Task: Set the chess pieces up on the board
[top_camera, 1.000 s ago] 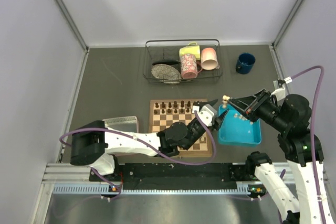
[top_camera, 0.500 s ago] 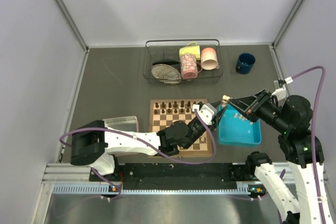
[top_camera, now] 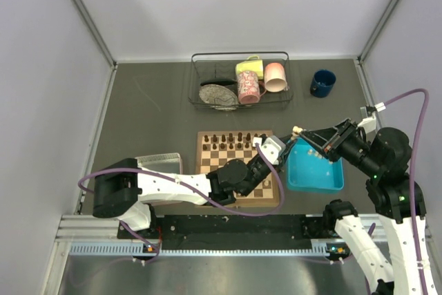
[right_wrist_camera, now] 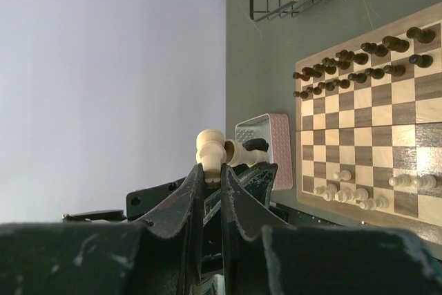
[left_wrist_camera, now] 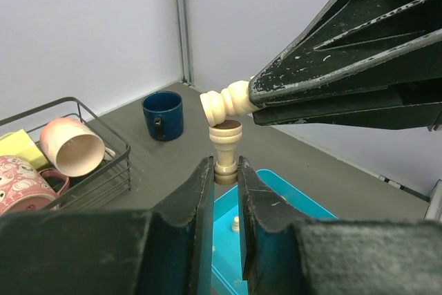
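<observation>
Above the gap between the board and the blue tray, my two grippers meet tip to tip. My right gripper is shut on a cream chess piece, whose round head sticks out. My left gripper is shut on a second cream piece, whose brown felt base touches the first piece. From above, both tips sit at the board's right edge. Dark pieces fill the board's far rows. Several cream pieces stand near its front edge.
A blue tray right of the board holds a few loose cream pieces. A pinkish tray lies left of the board. A wire basket with mugs and a blue mug stand at the back.
My left gripper's jaws have closed from half open onto a cream piece. The right gripper, with its piece, has shifted slightly left to meet it.
</observation>
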Motion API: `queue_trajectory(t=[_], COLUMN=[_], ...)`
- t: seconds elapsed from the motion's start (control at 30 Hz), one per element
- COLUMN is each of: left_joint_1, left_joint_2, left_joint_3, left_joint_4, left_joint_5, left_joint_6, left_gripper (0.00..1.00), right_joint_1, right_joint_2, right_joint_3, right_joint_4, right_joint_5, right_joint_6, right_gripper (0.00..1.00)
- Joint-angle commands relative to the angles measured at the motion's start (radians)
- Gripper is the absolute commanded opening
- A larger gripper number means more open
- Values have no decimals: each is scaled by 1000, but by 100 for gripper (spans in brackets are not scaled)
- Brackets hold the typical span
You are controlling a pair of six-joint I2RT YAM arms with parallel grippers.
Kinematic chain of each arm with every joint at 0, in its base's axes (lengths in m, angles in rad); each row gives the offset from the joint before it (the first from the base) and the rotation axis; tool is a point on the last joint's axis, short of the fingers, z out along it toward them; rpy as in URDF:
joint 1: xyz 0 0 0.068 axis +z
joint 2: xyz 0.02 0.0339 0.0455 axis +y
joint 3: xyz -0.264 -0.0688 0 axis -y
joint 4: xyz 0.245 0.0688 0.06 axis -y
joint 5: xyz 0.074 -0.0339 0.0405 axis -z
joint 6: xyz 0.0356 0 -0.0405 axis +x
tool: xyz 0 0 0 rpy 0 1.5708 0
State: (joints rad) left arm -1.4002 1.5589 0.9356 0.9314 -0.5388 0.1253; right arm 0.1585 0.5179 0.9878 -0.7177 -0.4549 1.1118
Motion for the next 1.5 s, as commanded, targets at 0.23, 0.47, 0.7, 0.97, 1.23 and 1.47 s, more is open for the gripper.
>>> queue_trajectory(t=[0.23, 0.47, 0.7, 0.97, 1.23, 1.47], left_joint_1=[4, 4, 3, 82, 381, 520], left_joint_2=[-11, -78, -351, -716, -931, -907], left_joint_3=[16, -46, -187, -190, -152, -146], left_joint_4=[47, -57, -385, -966, -1307, -1349], left_joint_5=[14, 46, -16, -107, -26, 117], left_joint_6=[-4, -58, -159, -317, -337, -305], left_gripper=[0, 0, 0, 0, 0, 0], right_joint_1=[-11, -11, -10, -1, 407, 763], right_joint_2=[-10, 60, 215, 347, 429, 505], right_joint_3=[0, 77, 231, 299, 295, 213], right_joint_4=[49, 46, 17, -227, -436, -488], right_joint_5=[-11, 15, 7, 120, 532, 694], right_joint_6=[3, -61, -233, -558, -531, -316], right_gripper=[0, 0, 0, 0, 0, 0])
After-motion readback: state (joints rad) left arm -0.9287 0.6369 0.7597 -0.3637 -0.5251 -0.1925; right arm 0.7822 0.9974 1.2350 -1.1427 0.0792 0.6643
